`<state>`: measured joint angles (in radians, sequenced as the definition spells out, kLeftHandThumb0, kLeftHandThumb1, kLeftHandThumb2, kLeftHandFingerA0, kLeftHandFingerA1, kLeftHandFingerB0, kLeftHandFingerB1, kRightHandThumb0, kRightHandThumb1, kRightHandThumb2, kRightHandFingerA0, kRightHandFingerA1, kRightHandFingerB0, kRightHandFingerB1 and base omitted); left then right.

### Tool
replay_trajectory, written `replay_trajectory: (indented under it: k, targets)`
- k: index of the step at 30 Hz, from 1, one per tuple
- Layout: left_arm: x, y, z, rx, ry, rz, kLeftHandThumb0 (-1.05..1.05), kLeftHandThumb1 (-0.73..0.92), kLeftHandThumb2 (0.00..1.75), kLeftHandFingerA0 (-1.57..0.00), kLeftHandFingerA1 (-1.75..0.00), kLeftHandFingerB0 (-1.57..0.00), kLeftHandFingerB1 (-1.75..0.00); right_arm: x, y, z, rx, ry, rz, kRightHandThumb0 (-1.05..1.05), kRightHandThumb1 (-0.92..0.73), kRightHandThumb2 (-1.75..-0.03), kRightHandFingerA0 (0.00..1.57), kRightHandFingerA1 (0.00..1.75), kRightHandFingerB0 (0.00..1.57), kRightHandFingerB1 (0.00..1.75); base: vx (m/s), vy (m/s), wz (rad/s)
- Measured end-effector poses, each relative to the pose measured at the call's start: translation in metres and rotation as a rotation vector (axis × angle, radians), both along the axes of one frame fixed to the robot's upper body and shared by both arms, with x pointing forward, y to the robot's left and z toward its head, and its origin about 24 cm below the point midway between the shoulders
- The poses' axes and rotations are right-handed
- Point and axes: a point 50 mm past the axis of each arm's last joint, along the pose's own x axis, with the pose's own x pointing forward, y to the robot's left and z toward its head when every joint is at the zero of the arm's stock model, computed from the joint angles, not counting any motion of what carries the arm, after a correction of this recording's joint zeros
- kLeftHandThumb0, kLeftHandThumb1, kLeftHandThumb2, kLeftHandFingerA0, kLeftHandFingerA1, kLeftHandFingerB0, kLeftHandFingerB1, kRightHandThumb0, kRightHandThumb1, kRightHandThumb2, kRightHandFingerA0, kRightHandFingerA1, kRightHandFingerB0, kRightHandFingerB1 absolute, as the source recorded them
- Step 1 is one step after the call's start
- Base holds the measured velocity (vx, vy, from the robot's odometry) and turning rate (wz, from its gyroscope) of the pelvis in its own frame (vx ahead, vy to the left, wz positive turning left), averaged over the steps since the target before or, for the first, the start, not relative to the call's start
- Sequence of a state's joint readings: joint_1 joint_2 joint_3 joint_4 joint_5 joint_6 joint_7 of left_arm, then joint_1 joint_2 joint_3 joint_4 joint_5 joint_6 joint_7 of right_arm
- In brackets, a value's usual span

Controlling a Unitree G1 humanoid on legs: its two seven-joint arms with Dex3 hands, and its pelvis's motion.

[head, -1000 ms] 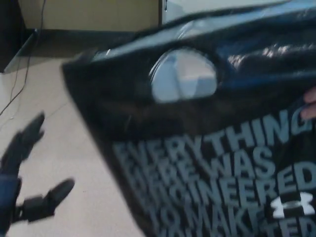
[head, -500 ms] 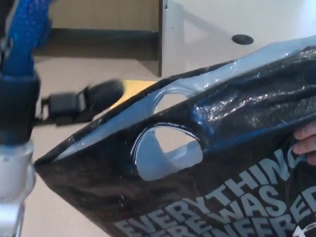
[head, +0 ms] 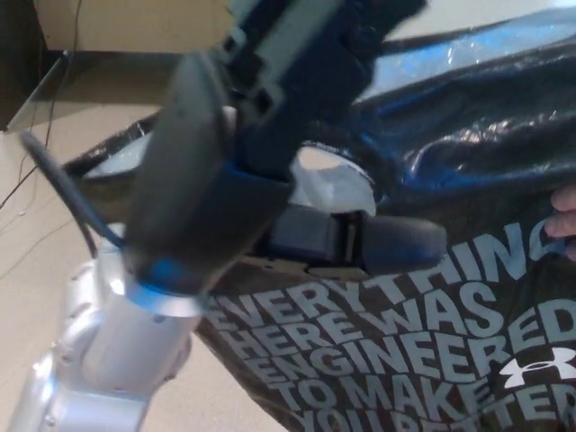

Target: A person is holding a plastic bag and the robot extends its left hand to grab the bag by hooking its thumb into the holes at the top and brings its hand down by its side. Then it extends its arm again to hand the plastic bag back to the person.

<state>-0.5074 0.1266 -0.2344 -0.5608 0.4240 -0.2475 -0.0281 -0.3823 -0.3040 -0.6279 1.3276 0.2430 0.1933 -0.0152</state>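
Note:
A black plastic bag (head: 468, 162) with grey printed words fills the right and lower picture, held up by a person's fingers (head: 563, 212) at the right edge. Its oval handle hole (head: 335, 184) shows pale near the middle and is partly covered. My left hand (head: 270, 153) is raised close to the camera in front of the bag, and it holds nothing. Its thumb (head: 378, 243) points right, lying across the bag just under the hole. I cannot tell whether the thumb tip is inside the hole. The fingers (head: 315, 36) reach up toward the top edge.
My silver left forearm (head: 117, 351) rises from the lower left. Beige floor (head: 45, 207) with a thin cable (head: 36, 162) lies to the left, and a dark baseboard and wall (head: 108, 63) stand behind.
My left hand has swung up from the left to in front of the bag, its thumb now beside the handle hole. The bag sits higher and the view has shifted.

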Motion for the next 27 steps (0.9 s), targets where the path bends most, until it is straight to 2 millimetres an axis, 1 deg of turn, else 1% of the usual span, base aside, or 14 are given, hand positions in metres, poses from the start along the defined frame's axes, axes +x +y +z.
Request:
replay_trajectory:
  k: [2, 8, 9, 10, 13, 14, 15, 16, 17, 18, 19, 22, 23, 27]
  targets:
    - [0.004, -0.002, -0.006, 0.026, 0.048, 0.019, -0.77, 0.49, 0.87, -0.04, -0.24, -0.06, -0.15, 0.003, -0.002, 0.003, -0.008, -0.006, 0.002, -0.38, -0.82, -0.64, 0.49, 0.46, 0.41, 0.41, 0.0, 0.0, 0.0]
    - [0.017, 0.0, -0.015, 0.086, 0.143, 0.098, -0.7, 0.45, 0.82, -0.04, -0.23, -0.05, -0.17, 0.007, -0.003, 0.006, -0.017, -0.012, 0.011, -0.4, -0.81, -0.64, 0.52, 0.49, 0.43, 0.43, 0.0, 0.0, 0.0]
    - [0.021, 0.002, -0.016, 0.096, 0.153, 0.12, -0.69, 0.52, 0.57, -0.02, -0.25, -0.02, -0.22, 0.007, -0.003, 0.006, -0.019, -0.01, 0.012, -0.39, -0.83, -0.64, 0.5, 0.48, 0.39, 0.4, 0.0, 0.0, 0.0]
    - [0.024, 0.004, -0.016, 0.104, 0.159, 0.142, -0.66, 0.43, 0.83, 0.0, -0.23, 0.0, -0.2, 0.007, -0.003, 0.006, -0.02, -0.008, 0.012, -0.38, -0.84, -0.64, 0.47, 0.46, 0.37, 0.39, 0.0, 0.0, 0.0]
    - [0.035, 0.01, -0.011, 0.115, 0.153, 0.203, -0.71, 0.45, 0.81, -0.04, -0.22, -0.04, -0.17, 0.007, -0.003, 0.006, -0.023, -0.005, 0.018, -0.39, -0.83, -0.64, 0.48, 0.46, 0.36, 0.38, 0.0, 0.0, 0.0]
    - [0.038, 0.012, -0.009, 0.115, 0.148, 0.221, -0.67, 0.44, 0.82, -0.02, -0.27, -0.02, -0.2, 0.007, -0.003, 0.006, -0.024, -0.004, 0.021, -0.39, -0.82, -0.64, 0.49, 0.47, 0.38, 0.39, 0.0, 0.0, 0.0]
    - [0.041, 0.015, -0.006, 0.114, 0.138, 0.241, -0.66, 0.53, 0.57, -0.04, -0.27, -0.01, -0.21, 0.007, -0.003, 0.006, -0.025, -0.004, 0.022, -0.39, -0.81, -0.64, 0.49, 0.47, 0.37, 0.39, 0.0, 0.0, 0.0]
    - [0.044, 0.017, -0.003, 0.114, 0.127, 0.262, -0.67, 0.44, 0.82, 0.0, -0.29, 0.0, -0.19, 0.007, -0.003, 0.006, -0.025, -0.003, 0.022, -0.39, -0.82, -0.63, 0.47, 0.45, 0.36, 0.37, 0.0, 0.0, 0.0]
    - [0.046, 0.018, -0.001, 0.114, 0.118, 0.279, -0.67, 0.44, 0.82, 0.0, -0.29, 0.0, -0.19, 0.007, -0.003, 0.006, -0.025, -0.003, 0.022, -0.39, -0.82, -0.63, 0.47, 0.45, 0.36, 0.37, 0.0, 0.0, 0.0]
    - [0.048, 0.02, 0.001, 0.113, 0.112, 0.292, -0.63, 0.54, 0.57, -0.05, -0.27, 0.0, -0.2, 0.007, -0.003, 0.006, -0.025, -0.003, 0.022, -0.39, -0.82, -0.64, 0.47, 0.45, 0.4, 0.39, 0.0, 0.0, 0.0]
    - [0.049, 0.022, 0.002, 0.112, 0.109, 0.306, -0.67, 0.44, 0.8, -0.03, -0.28, -0.03, -0.17, 0.007, -0.003, 0.006, -0.025, -0.003, 0.022, -0.39, -0.83, -0.63, 0.46, 0.45, 0.37, 0.38, 0.0, 0.0, 0.0]
    - [0.052, 0.025, 0.003, 0.112, 0.107, 0.329, -0.69, 0.45, 0.81, -0.03, -0.29, -0.03, -0.16, 0.006, -0.003, 0.005, -0.023, -0.003, 0.022, -0.39, -0.83, -0.64, 0.48, 0.46, 0.37, 0.39, 0.0, 0.0, 0.0]
    - [0.054, 0.027, 0.003, 0.113, 0.107, 0.34, -0.7, 0.45, 0.82, -0.02, -0.29, -0.02, -0.17, 0.006, -0.003, 0.005, -0.024, -0.002, 0.026, -0.39, -0.84, -0.64, 0.44, 0.44, 0.34, 0.38, 0.0, 0.0, 0.0]
    - [0.057, 0.03, 0.002, 0.135, 0.104, 0.374, -0.74, 0.47, 0.81, -0.07, -0.31, -0.07, -0.14, 0.005, -0.003, 0.005, -0.024, 0.001, 0.032, -0.39, -0.84, -0.64, 0.47, 0.44, 0.35, 0.36, 0.0, 0.0, 0.0]
